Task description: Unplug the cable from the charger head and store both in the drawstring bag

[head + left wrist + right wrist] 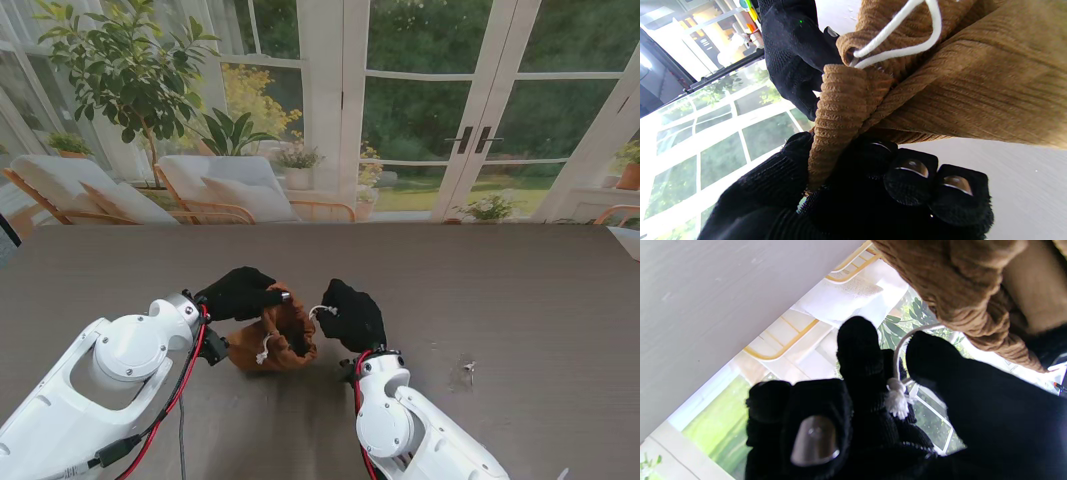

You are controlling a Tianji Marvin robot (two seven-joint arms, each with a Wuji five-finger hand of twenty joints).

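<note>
Grey-brown tabletop (pixel 520 300) in front of big garden windows, and right in the middle near me sits the tan corduroy drawstring bag (pixel 285 335), bunched up between both black-gloved hands. Left hand (pixel 238 292) has its fingers (pixel 910 181) curled and clamped on the bag's rim. Right hand (pixel 352 315) pinches the white drawstring (pixel 898 396) at its knotted, frayed end between thumb and a finger, other fingers curled in. Can't see the cable or charger head anywhere; the bag's inside is hidden. Tiny speck (pixel 468 368) lies off to the right, too small to identify.
</note>
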